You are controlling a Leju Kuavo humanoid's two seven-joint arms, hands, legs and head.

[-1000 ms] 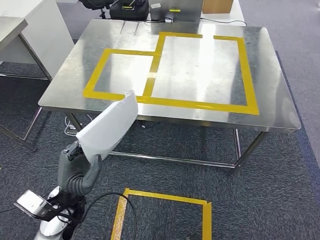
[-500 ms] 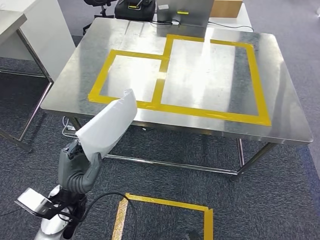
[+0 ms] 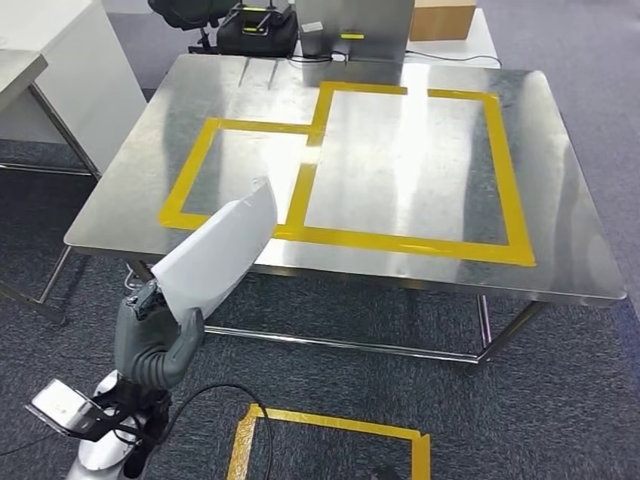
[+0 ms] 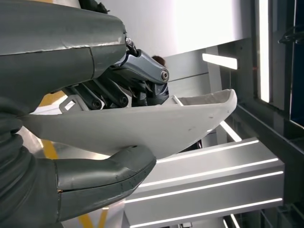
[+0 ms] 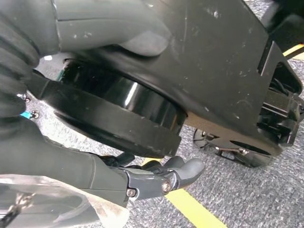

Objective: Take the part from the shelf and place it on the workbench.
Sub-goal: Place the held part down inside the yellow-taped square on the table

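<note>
My left hand point(image 3: 155, 335) grips a white, curved sheet-like part point(image 3: 215, 255) by its lower end, low at the left in the head view. The part tilts up towards the near left edge of the steel workbench point(image 3: 551, 200), and its tip overlaps that edge in the picture. In the left wrist view the thumb point(image 4: 107, 173) and the dark fingers point(image 4: 143, 76) clamp the part point(image 4: 161, 123) from both sides. In the right wrist view my right hand point(image 5: 53, 156) hangs beside dark body parts with its fingers point(image 5: 161, 178) stretched out and nothing in them.
Yellow tape point(image 3: 411, 245) marks two joined rectangles on the bench top. A yellow taped square point(image 3: 332, 438) lies on the carpet in front of me. A white table point(image 3: 68, 70) stands at the left. A black bag point(image 3: 253, 25), a grey device point(image 3: 355, 25) and a cardboard box point(image 3: 445, 15) sit behind the bench.
The whole picture has shifted a little, so the camera has moved; the bench sits slightly differently in frame. My left hand holds the white part in the same way.
</note>
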